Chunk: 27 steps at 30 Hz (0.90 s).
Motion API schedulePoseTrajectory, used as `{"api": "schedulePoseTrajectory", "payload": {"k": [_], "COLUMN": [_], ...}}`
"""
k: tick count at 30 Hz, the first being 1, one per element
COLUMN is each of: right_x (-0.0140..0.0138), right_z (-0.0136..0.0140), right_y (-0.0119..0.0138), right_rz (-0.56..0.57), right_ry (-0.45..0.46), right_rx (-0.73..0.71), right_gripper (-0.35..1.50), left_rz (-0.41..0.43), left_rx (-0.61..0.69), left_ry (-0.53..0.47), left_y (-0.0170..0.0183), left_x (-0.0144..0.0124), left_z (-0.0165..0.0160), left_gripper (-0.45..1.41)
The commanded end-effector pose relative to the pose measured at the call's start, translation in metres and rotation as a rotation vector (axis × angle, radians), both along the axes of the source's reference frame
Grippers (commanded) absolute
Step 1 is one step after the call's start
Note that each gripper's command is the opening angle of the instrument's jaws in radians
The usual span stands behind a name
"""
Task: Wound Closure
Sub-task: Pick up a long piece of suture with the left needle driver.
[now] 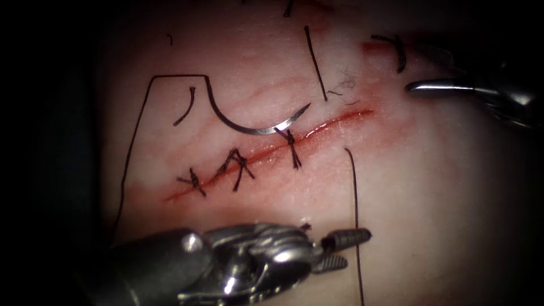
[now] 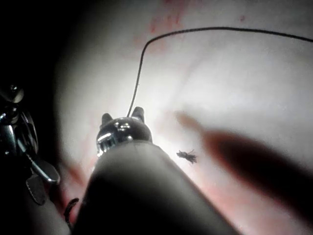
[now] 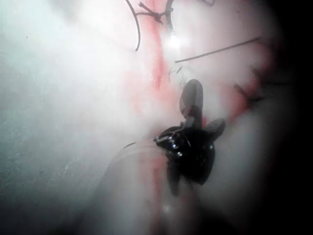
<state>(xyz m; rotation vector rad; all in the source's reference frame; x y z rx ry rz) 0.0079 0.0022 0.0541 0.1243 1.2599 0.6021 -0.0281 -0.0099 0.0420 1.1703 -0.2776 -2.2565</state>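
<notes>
The tissue [image 1: 430, 192] carries a slanting cut [image 1: 266, 152], lined with red fluid [image 1: 340, 120], that runs from lower left up to the right. Three knotted stitches cross its left and middle stretch: one [image 1: 194, 182] at the lower end, one [image 1: 237, 165] in the middle, and one [image 1: 292, 146] next to the needle's point.

The needle [image 1: 252, 126] lies flat on the tissue on the upper left side of the cut, its curve bowed toward the cut and its tip [image 1: 306, 107] pointing up and to the right. It is not in the tissue, and neither claw holds it. Thread [image 1: 133, 141] leaves its blunt end, runs left, then bends down the tissue's left side. Several loose cut ends of thread lie about, among them a straight piece [image 1: 315, 63] above the cut.

The left claw [image 1: 339, 249] sits well below the cut, its two jaws slightly apart and holding nothing; a long strand of thread [image 1: 355, 215] passes just beside its tips. In the left wrist view this claw [image 2: 122, 117] shows two short jaw tips with thread [image 2: 139, 73] rising from them.

The right claw [image 1: 416, 87] rests beyond the cut's upper right end, well apart from the needle. In the right wrist view its jaws [image 3: 200, 115] stand spread and empty.
</notes>
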Motion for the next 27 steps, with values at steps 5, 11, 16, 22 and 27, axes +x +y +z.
{"api": "schedulePoseTrajectory", "payload": {"k": [5,11,16,22,27], "right_x": [0.0007,0.0008,0.0008,0.0008,0.0008], "right_z": [0.0005,0.0008,0.0013,0.0017,0.0017], "right_y": [0.0003,0.0002,0.0001,-0.0001,-0.0001], "right_rz": [0.000,0.000,0.006,0.007,0.009], "right_ry": [0.002,0.002,0.006,0.007,0.008], "right_rx": [-0.003,-0.006,0.004,0.005,0.011], "right_gripper": [1.25,1.25,1.25,1.25,1.25], "left_rz": [0.071,0.093,0.115,0.152,0.175], "left_rx": [-0.010,-0.025,-0.039,-0.070,-0.074], "left_ry": [0.031,0.023,0.015,0.002,-0.008], "left_y": [-0.0008,-0.0019,-0.0034,-0.0045,-0.0064], "left_x": [-0.0008,-0.0011,-0.0018,-0.0028,-0.0031], "left_z": [0.0006,0.0007,0.0005,0.0003,0.0011], "left_gripper": [0.67,0.65,0.61,0.52,0.27]}}
